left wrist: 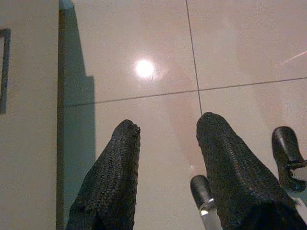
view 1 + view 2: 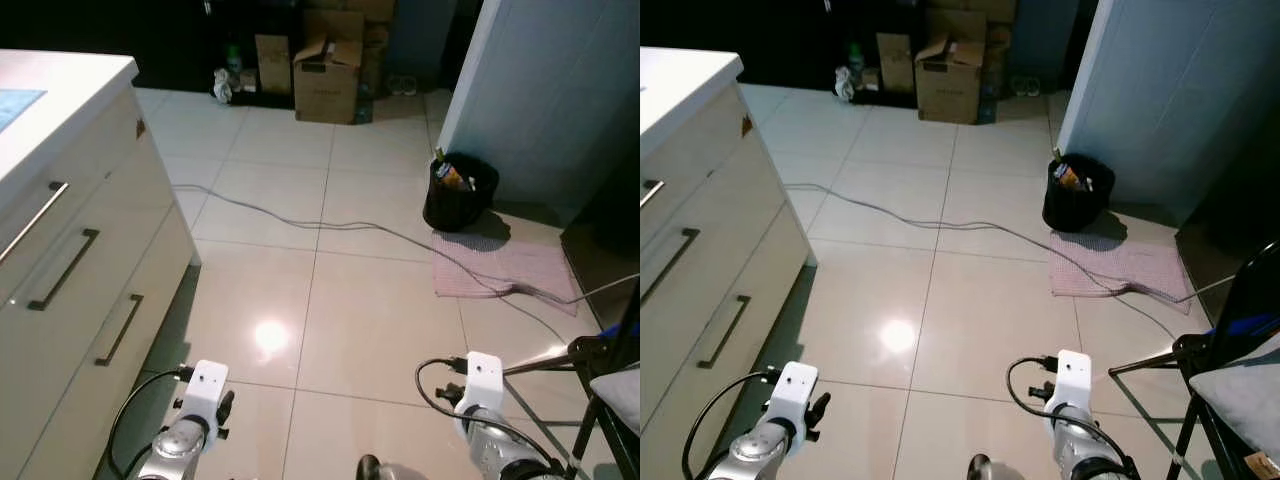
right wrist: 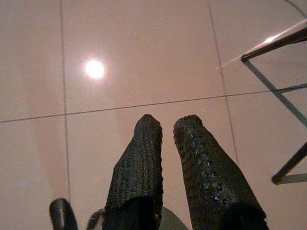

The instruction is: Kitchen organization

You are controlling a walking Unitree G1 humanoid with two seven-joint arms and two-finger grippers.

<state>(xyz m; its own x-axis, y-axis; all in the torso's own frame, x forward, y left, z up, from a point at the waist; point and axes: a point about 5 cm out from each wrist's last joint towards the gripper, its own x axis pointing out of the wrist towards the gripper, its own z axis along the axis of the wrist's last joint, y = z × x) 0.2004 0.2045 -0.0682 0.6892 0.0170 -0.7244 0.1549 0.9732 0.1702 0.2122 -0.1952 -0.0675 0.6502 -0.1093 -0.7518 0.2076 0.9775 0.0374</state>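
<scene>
- Left pincer [image 1: 165, 127]: points down at the tiled floor [image 2: 370, 330], fingers spread with a clear gap between them, holding nothing (a released, carried posture, judged to suit walking rather than handling).
- Right pincer [image 3: 168, 125]: also points down at the floor, fingers nearly together with only a narrow gap, nothing between them; the chair [image 2: 1230, 370] stands just beside it, on its outer side.
- Cabinet [image 2: 70, 300]: stands just beside the left pincer, on its outer side; three drawer fronts with bar handles sit flush, all closed. Its white tabletop [image 2: 60, 90] lies above and ahead of that pincer.
- Black bin [image 2: 458, 190]: well ahead of the right pincer, against the pale wall, with items showing above its rim; a pink mat [image 2: 500, 268] lies in front of it.
- Cable [image 2: 300, 220]: runs across the floor ahead of both pincers and over the mat (a trip risk, in my judgement).
- Cardboard boxes [image 2: 325, 65]: far ahead, against the dark back wall.
- Task item: the task sentence names no single object; neither pincer is near anything to organize, so the stage cannot be judged.
</scene>
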